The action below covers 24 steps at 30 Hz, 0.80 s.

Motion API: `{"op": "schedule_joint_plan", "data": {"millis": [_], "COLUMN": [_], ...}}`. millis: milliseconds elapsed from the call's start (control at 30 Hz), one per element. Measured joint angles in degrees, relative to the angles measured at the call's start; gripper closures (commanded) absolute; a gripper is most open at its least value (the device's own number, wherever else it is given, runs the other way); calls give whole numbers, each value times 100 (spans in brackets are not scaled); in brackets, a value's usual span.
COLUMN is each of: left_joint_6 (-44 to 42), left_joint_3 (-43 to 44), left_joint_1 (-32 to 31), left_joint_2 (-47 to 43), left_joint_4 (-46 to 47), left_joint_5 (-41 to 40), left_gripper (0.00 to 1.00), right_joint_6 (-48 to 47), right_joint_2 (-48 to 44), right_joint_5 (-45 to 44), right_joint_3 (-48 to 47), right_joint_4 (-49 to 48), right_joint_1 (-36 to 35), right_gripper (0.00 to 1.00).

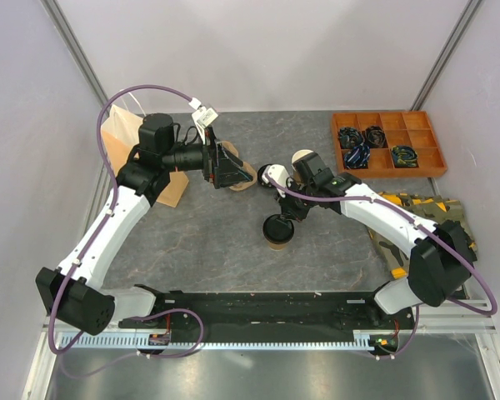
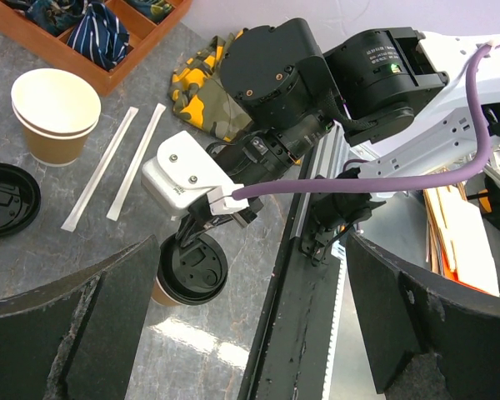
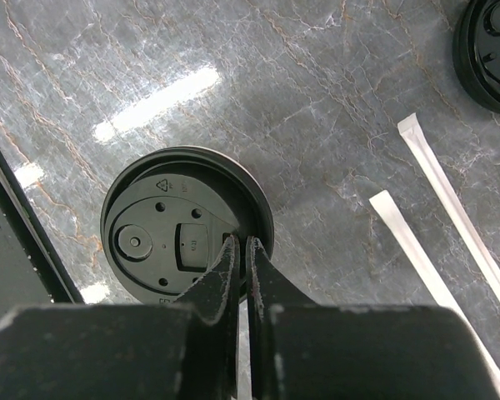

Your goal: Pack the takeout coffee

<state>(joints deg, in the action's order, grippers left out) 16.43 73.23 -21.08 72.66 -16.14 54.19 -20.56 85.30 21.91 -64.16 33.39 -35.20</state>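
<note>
Lid [image 3: 162, 237]: probably light plastic; press its rim.
Cup [image 2: 159, 292]: thin paper; you squeeze gently.
Right gripper [image 3: 240, 243]: narrow, tips on lid.
Left gripper [image 1: 232, 171]: wide, empty.

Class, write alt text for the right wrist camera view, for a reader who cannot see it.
The right gripper, jaws shut, sits at the rim of a round black plastic lid over a grey marbled table. Two white paper-wrapped straws lie to its right.

A brown compartment tray [image 1: 392, 172] sits on the grey marbled bench [image 1: 208, 250], with dark bundles [image 1: 356, 155] in several compartments. A camouflage cloth [image 1: 421, 210] lies just nearer than the tray. Two paper-wrapped straws [image 2: 100, 171] lie near its front wall, and a tan paper bag [image 1: 121, 137] stands well to its left.
</note>
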Motion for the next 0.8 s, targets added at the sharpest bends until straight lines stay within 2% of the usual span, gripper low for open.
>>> {"op": "schedule_joint_plan", "data": {"millis": [100, 133, 233, 367, 400, 567, 800], "left_joint_6": [0, 0, 2, 7, 9, 46, 44], "left_joint_3": [2, 2, 2, 0, 0, 0, -157], "left_joint_1": [2, 0, 2, 2, 2, 2, 2], "left_joint_2": [22, 35, 59, 79, 85, 90, 87], "left_joint_4": [0, 0, -2, 0, 0, 0, 55], "left_joint_5": [15, 20, 39, 50, 59, 153, 260], "left_gripper": [0, 0, 0, 0, 0, 0, 2], "right_joint_6": [15, 22, 37, 39, 39, 44, 46], "right_joint_2": [11, 20, 61, 81, 81, 81, 79], "right_joint_5": [-2, -2, -2, -2, -2, 4, 11], "right_joint_3": [0, 0, 0, 0, 0, -11, -295], "right_joint_4": [0, -2, -2, -4, -4, 17, 166], "right_joint_1": [-4, -7, -11, -13, -15, -22, -22], "right_gripper": [80, 72, 63, 57, 51, 41, 35]}}
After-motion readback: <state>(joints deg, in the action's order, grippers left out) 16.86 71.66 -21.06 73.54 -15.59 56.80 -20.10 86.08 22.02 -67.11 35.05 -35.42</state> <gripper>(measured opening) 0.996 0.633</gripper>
